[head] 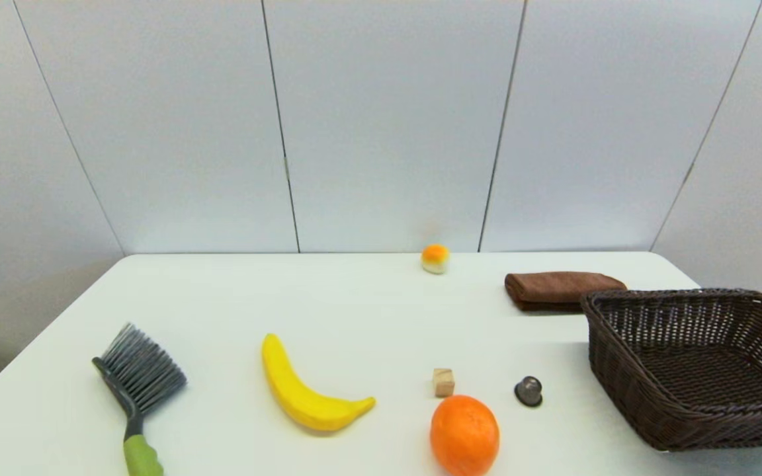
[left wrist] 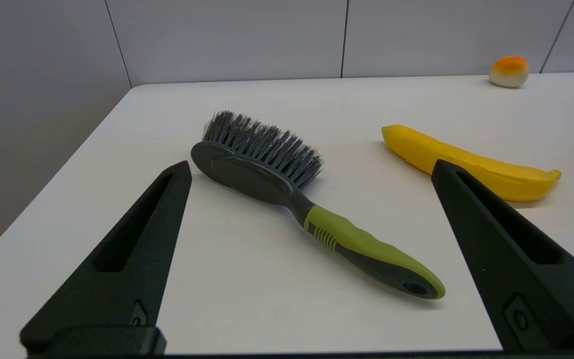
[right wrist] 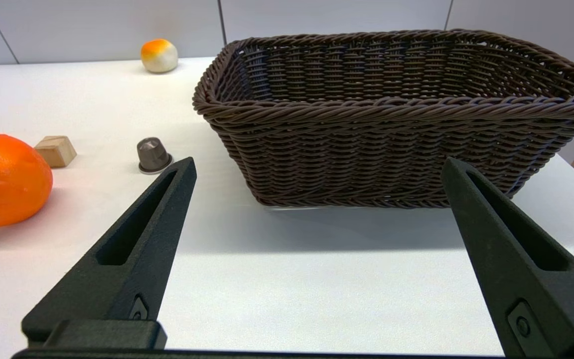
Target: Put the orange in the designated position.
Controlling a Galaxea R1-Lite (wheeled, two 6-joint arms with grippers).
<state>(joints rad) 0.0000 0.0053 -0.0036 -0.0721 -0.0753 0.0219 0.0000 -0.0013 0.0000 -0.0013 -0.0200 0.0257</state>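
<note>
The orange (head: 464,434) (right wrist: 5,179) lies at the table's near edge, right of centre, beside a small wooden cube (head: 443,382). Neither arm shows in the head view. My left gripper (left wrist: 312,167) is open over the near left of the table, with a brush (left wrist: 292,192) between and beyond its fingers. My right gripper (right wrist: 317,164) is open too, facing the wicker basket (right wrist: 396,149), with the orange off to its side and apart from it. The designated position is bare white tabletop with no mark, so I cannot tell where it lies.
A grey brush with a green handle (head: 135,396) lies near left, a yellow banana (head: 305,390) beside it. A dark capsule (head: 528,391) sits right of the cube. The dark wicker basket (head: 685,357) stands at the right, a folded brown cloth (head: 556,289) behind it, a small white-and-orange ball (head: 435,258) at the back.
</note>
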